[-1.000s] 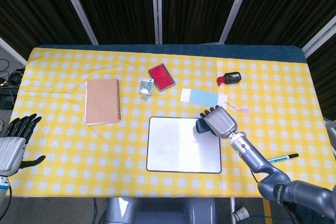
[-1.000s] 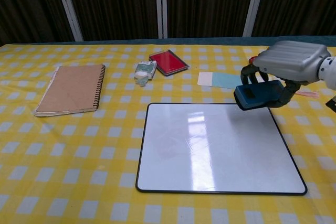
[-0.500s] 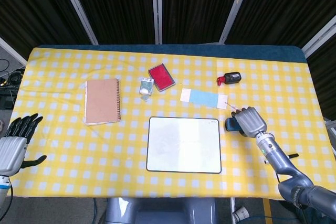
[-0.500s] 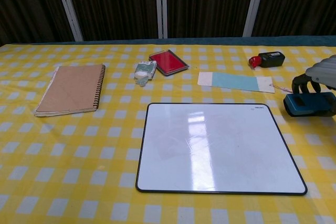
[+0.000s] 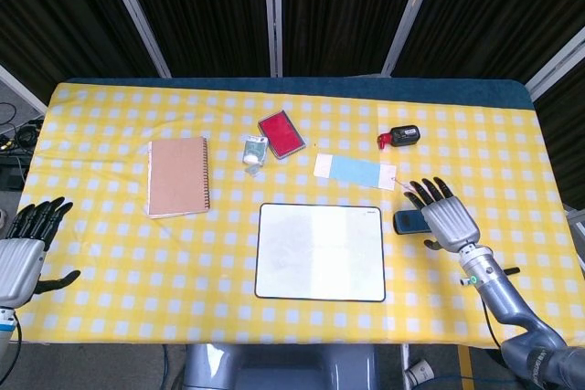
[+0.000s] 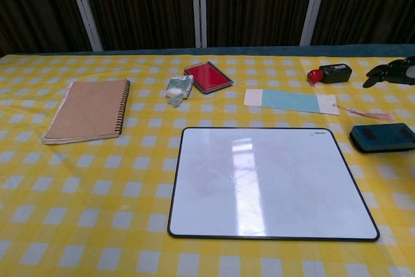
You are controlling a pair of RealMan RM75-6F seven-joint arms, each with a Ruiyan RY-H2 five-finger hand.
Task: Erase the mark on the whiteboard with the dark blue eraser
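Observation:
The dark blue eraser (image 5: 409, 221) (image 6: 382, 137) lies flat on the yellow checked cloth just right of the whiteboard (image 5: 319, 251) (image 6: 269, 181). The board's white surface shows only glare and no mark that I can make out. My right hand (image 5: 443, 213) hovers beside and above the eraser with its fingers spread, holding nothing; only its fingertips (image 6: 389, 72) show at the right edge of the chest view. My left hand (image 5: 26, 248) sits open off the table's front left corner, far from the board.
A brown spiral notebook (image 5: 178, 175) lies at the left. Behind the board are a red pad (image 5: 281, 133), a small crumpled packet (image 5: 254, 149), a light blue bookmark with tassel (image 5: 356, 170) and a black and red stamp (image 5: 400, 137). A pen (image 5: 498, 273) lies front right.
My right hand carried the eraser off the whiteboard to the right, set it on the cloth beside the board and opened, lifting away. The left hand stayed put.

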